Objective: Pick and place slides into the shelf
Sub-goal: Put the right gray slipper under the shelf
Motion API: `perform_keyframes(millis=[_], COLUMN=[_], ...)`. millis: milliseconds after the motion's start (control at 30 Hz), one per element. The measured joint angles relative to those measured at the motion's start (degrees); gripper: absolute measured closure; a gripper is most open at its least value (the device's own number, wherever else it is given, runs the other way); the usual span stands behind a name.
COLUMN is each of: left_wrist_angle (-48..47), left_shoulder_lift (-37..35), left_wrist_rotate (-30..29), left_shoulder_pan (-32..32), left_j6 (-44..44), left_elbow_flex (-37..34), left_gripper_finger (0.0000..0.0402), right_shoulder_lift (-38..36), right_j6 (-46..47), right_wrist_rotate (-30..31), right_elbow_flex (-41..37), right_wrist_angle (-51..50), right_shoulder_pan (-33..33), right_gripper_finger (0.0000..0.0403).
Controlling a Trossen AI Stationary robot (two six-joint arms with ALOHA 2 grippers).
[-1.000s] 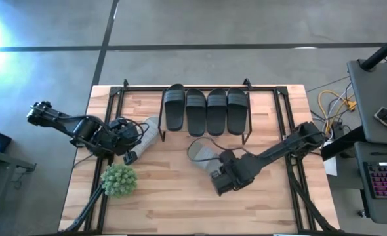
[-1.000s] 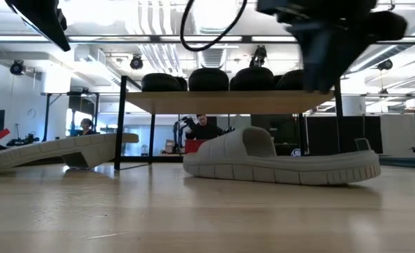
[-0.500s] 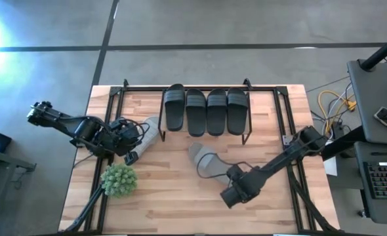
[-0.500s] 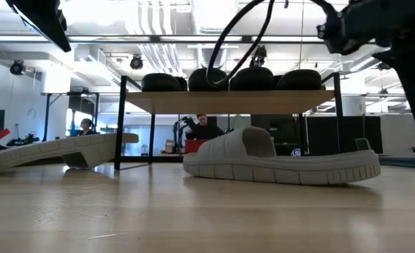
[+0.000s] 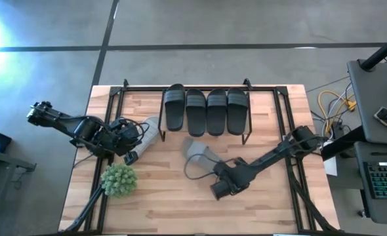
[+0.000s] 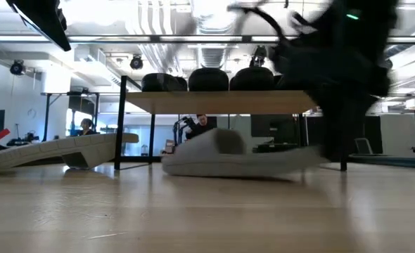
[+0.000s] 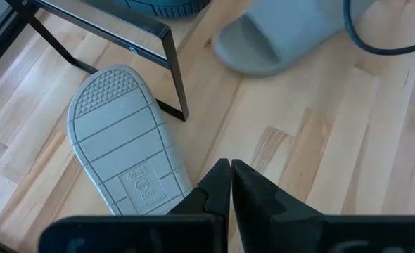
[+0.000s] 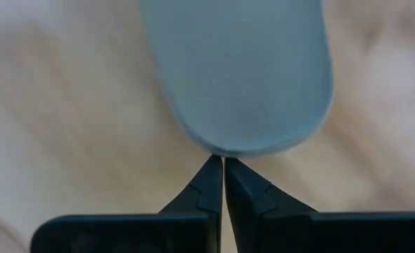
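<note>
Several black slides lie side by side on the shelf's wood top. A light grey slide lies strap up on the table in front of the shelf. My right gripper is shut, with its tips at this slide's heel end. A second grey slide lies sole up at the table's left, tilted, propped on its strap. My left gripper hovers shut above it. My right gripper has its shut fingertips against the rim of the grey slide's heel end, the end away from the strap. The fingers point steeply down. The slide lies flat on the table, sole down.
A small green plant stands near the table's left front. Black frame rods run along the table's sides. A cable loop hangs by the right arm. People sit in the room behind.
My right gripper has come down toward the table at the grey slide's heel end. Within the last half second the slide has slid along the table toward the left and the shelf, staying flat.
</note>
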Motion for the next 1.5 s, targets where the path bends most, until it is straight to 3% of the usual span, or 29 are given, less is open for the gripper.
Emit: perform_keyframes(millis=[167, 367, 533, 733, 967, 1233, 1500], left_wrist_angle=[0.0, 0.0, 0.2, 4.3, 21.5, 54.6, 56.1], left_shoulder_lift=[0.0, 0.0, 0.6, 5.9, 15.1, 26.7, 39.8], left_wrist_rotate=[0.0, 0.0, 4.0, 8.8, 10.3, 8.1, 3.8], left_shoulder_pan=[0.0, 0.0, 0.0, -2.9, -3.1, -1.7, 0.8], left_j6=[0.0, -0.1, -7.6, -6.8, -4.5, -11.1, -12.1], left_elbow_flex=[0.0, -0.1, -0.3, -0.4, -5.7, -13.4, -11.4], left_gripper_finger=[0.0402, 0.0402, 0.0402, 0.0402, 0.0402, 0.0402, 0.0402], right_shoulder_lift=[-0.1, -0.1, -0.2, -1.0, -2.2, -1.6, -1.6], right_j6=[-12.1, -25.1, -20.2, -9.3, 2.5, -2.4, -9.5], right_wrist_rotate=[6.3, 5.4, 4.9, 3.8, 8.6, 7.3, 6.8], right_elbow_flex=[5.0, 9.9, 11.7, 11.4, 11.1, 8.7, 3.0], right_wrist_angle=[3.3, 10.9, 5.3, -2.3, -8.1, -6.2, 2.6], right_shoulder_pan=[-3.9, -7.4, -7.5, -4.8, -2.4, -4.8, -5.2], right_gripper_finger=[0.0394, 0.0394, 0.0394, 0.0394, 0.0394, 0.0394, 0.0394])
